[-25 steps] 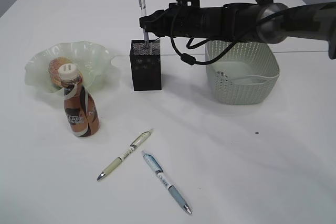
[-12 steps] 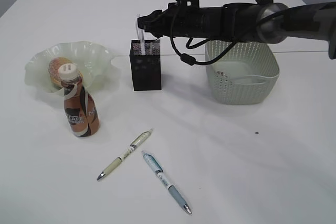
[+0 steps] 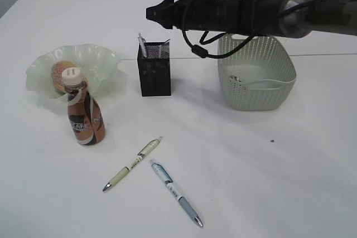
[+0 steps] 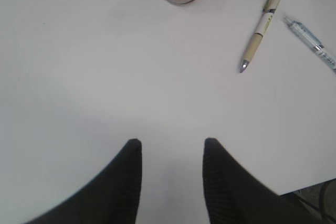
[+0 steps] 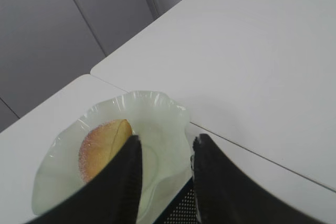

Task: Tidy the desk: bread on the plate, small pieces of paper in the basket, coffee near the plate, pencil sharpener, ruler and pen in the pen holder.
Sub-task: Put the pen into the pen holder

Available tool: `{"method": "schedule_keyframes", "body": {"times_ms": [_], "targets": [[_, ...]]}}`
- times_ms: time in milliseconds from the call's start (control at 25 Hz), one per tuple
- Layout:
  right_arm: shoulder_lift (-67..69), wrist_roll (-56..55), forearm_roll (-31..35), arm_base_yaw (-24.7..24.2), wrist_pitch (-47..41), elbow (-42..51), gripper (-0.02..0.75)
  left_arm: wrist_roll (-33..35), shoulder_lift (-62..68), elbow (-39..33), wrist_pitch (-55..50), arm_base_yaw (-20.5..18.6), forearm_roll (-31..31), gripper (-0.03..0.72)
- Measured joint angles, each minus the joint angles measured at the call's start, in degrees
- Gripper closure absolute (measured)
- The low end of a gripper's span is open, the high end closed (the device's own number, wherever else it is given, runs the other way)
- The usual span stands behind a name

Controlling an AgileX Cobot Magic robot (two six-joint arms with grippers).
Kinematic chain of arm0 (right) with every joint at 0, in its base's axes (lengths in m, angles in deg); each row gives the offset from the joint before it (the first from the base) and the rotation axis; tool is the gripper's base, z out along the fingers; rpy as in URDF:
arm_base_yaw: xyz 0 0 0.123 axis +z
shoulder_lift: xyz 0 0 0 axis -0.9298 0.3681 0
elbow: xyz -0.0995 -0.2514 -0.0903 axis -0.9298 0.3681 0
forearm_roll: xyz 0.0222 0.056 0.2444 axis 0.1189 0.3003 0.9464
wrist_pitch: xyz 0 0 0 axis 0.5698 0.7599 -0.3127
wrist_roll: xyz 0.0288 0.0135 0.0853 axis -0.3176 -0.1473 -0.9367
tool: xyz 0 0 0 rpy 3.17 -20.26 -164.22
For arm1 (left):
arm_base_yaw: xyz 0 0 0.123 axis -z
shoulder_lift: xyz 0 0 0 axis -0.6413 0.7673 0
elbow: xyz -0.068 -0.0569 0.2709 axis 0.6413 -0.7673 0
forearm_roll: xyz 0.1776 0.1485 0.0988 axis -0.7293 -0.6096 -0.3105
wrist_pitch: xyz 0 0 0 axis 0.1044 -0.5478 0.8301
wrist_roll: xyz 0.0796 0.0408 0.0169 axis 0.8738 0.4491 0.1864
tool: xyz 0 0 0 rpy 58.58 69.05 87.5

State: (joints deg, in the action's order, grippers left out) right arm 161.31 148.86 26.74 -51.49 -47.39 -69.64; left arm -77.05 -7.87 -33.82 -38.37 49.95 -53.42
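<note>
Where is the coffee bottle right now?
In the exterior view the coffee bottle stands upright on the table's left side, just in front of the plate holding the bread.

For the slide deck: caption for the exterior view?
Right gripper open above the pen holder, one pen inside, two pens on table.

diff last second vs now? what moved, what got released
The right gripper let go of the clear pen, which dropped into the pen holder and now leans against its left rim. That gripper, jaws apart and empty, rose above the holder. Unchanged: the two pens on the table, coffee bottle, plate, basket, left gripper.
</note>
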Motion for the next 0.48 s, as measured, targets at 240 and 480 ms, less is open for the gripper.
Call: {"method": "schedule_keyframes", "body": {"times_ms": [240, 480], "targets": [[-7.01, -22.54, -20.42, -0.83, -0.36, 0.00, 0.489, 0.00, 0.00, 0.00, -0.02, 0.00, 0.00, 0.398], [-13.38, -54.15, -48.91, -0.96, -12.96, -0.02, 0.489, 0.00, 0.00, 0.00, -0.12, 0.00, 0.11, 0.398]]}}
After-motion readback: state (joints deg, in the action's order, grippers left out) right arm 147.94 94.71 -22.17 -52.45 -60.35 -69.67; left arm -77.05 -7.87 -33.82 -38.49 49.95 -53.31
